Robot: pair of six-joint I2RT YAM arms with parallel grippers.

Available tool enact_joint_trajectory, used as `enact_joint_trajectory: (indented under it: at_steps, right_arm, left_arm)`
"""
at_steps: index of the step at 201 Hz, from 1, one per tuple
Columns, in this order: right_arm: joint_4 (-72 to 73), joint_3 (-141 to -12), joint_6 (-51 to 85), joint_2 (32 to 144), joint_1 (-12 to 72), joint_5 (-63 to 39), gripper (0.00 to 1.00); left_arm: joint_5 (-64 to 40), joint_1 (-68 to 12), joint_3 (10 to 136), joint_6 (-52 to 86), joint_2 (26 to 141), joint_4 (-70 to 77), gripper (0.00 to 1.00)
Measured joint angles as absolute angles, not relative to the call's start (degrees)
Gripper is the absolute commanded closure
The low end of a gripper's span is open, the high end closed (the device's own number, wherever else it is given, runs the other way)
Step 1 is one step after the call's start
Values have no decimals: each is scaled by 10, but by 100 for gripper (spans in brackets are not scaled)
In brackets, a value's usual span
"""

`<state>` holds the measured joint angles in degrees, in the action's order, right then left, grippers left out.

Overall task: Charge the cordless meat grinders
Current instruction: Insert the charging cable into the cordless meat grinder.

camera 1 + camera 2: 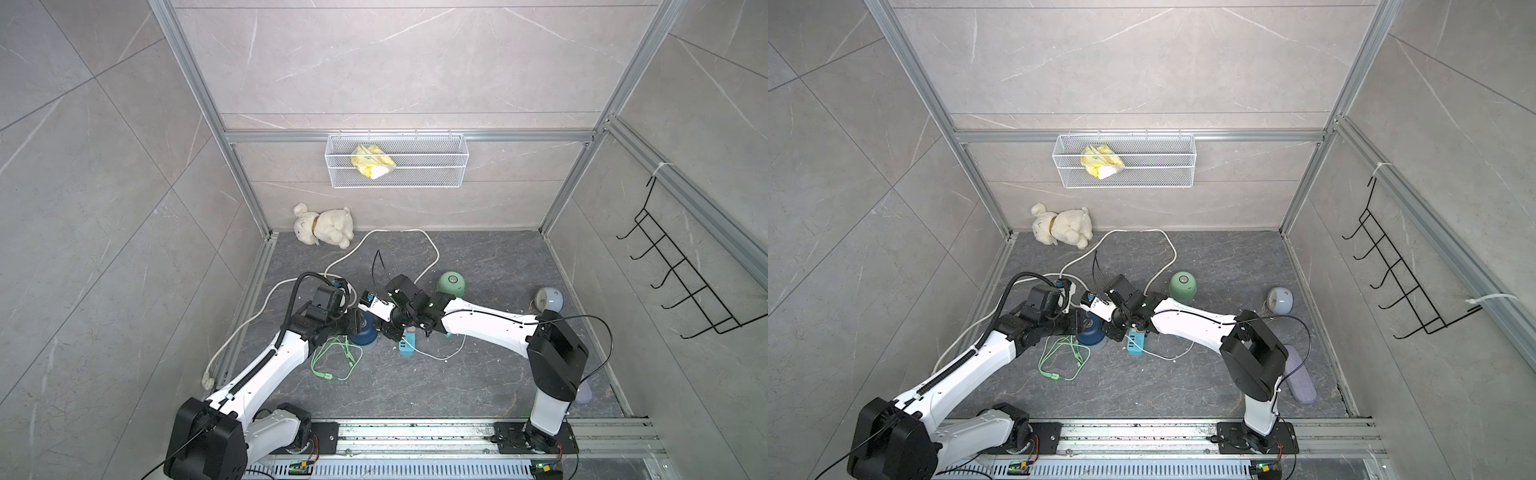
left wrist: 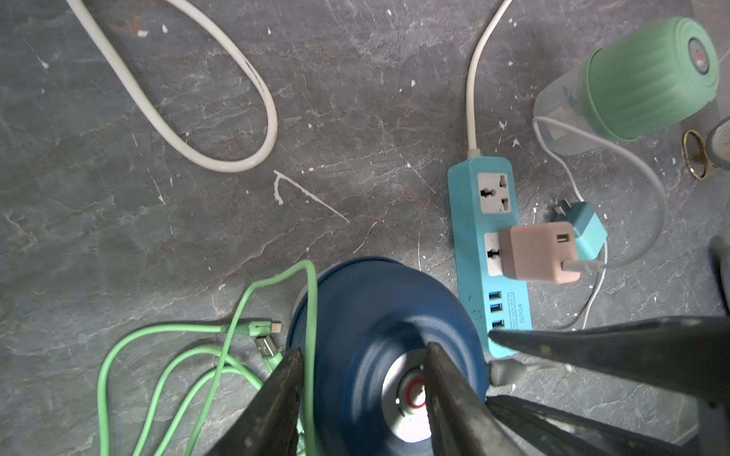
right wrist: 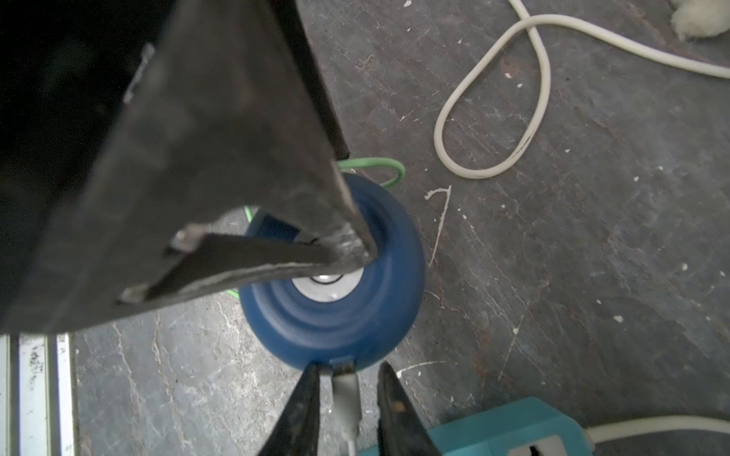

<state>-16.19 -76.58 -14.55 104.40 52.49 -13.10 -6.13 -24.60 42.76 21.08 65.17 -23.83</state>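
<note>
Worktop (image 1: 478, 374) of dark slate, fenced by aluminium rails at the left, back and right and by the arms' mounting rail along the near edge; tiled walls rise behind the rails. The widest bare stretches are the near half, between the green cable (image 2: 181, 327) and the right arm's base, and the back right corner. The middle is crowded. A thick white cord (image 2: 233, 166) loops across the back. A teal power strip (image 2: 480, 221) lies just beside the navy grinder (image 2: 375, 316), with a pink adapter (image 2: 537, 252) plugged into its second socket.

The navy grinder stands left of centre, upright on its clear base, long axis vertical and silver button (image 2: 399, 395) up. Its side port faces the power strip and the right arm. The mint green grinder (image 1: 451, 284) also stands upright, button up, farther back and to the right, well apart from both claws.

The left claw (image 2: 363, 349) hangs over the navy dome with its fingers apart, one tip above the button and one by the dome's flank. The right claw (image 3: 349, 369) sits low at the port side, fingers apart, with a gap on either side of a white connector (image 3: 345, 398). The connector's tip meets the port; how deep it sits cannot be told.

A plush dog (image 1: 324, 226) lies in the back left corner, and a pale blue ball gadget (image 1: 548, 299) sits near the right rail.
</note>
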Motion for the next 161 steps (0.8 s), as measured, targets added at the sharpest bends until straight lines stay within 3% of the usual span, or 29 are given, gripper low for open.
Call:
enact_joint_trajectory:
  at_steps: [56,104,132,161]
  right_arm:
    - [-111,-685,-150,963,516,-150,57]
    - [-27,-575,-119,805,486,-138,57]
    - [15,-504,-67,705,476,-77,59]
    - [9,-489,-10,671,475,1,62]
  left_arm:
    - [-54,-251,427,217,630,-280,27]
    - [46,-252,449,242,565,-353,27]
    - [121,-251,486,271,520,-376,27]
    - [161,-251,508,320,495,-412,26]
